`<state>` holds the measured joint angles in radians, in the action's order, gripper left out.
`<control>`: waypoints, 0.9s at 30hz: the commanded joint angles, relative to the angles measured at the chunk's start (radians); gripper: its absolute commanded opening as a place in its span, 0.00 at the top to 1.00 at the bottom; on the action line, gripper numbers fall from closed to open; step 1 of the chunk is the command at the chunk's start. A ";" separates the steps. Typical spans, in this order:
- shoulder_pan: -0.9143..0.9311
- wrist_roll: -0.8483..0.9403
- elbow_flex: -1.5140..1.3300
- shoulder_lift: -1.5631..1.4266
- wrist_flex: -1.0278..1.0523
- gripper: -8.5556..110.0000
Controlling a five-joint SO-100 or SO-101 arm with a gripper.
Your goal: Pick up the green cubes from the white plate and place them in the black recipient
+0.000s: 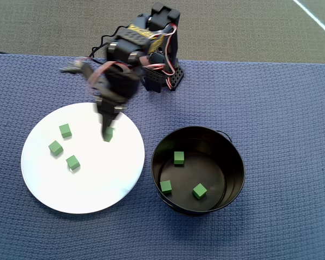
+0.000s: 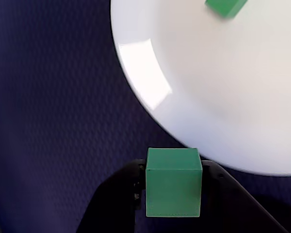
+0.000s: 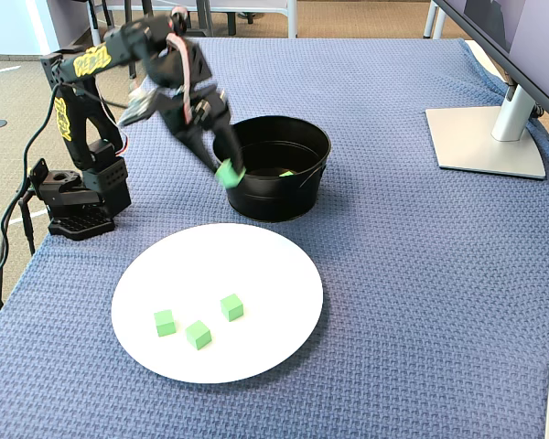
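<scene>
Green cubes, overhead view: 3 lie loose on the left part of the white plate (image 1: 70, 184), at (image 1: 65, 130), (image 1: 55, 148) and (image 1: 72, 162); 3 more sit on the floor of the black recipient (image 1: 235, 162), at (image 1: 179, 157), (image 1: 166, 187) and (image 1: 199, 190); a 7th cube (image 1: 108, 134) shows blurred at the tip of the gripper (image 1: 108, 130), above the plate's upper right area.
Surface, overhead view: blue woven cloth (image 1: 281, 108) under plate and pot, which sit just beside each other; grey carpet (image 1: 233, 27) runs along the top edge.
Held cube, wrist view: green cube (image 2: 173, 182) is clamped between the 2 dark fingers (image 2: 119, 194), 1 pressing each side.
Below the gripper, wrist view: plate rim (image 2: 145, 82) curves over dark blue cloth (image 2: 48, 97); another cube (image 2: 225, 6) is cut off at the top edge.
Arm, fixed view: black arm (image 3: 91, 101) reaches from its base at the cloth's left edge; gripper (image 3: 227, 172) holds the cube (image 3: 227, 174) in the air just in front of the pot's near-left wall (image 3: 284, 203).
Plate, fixed view: white plate (image 3: 256, 265) carries 3 cubes at (image 3: 165, 322), (image 3: 199, 335) and (image 3: 231, 306).
Room, fixed view: monitor stand (image 3: 489, 137) rests on the cloth at right; floor (image 3: 9, 82) shows at left.
</scene>
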<state>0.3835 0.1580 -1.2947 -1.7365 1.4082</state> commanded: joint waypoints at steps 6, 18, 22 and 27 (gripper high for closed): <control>-0.500 -0.222 -0.287 -0.115 -0.224 0.93; -0.589 -0.146 -0.357 -0.103 -0.278 0.64; -0.454 -0.114 -0.167 -0.143 -0.117 0.67; -0.252 0.114 -0.049 -0.184 0.026 0.75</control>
<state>0.0215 0.1304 -1.4542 -1.8469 1.3683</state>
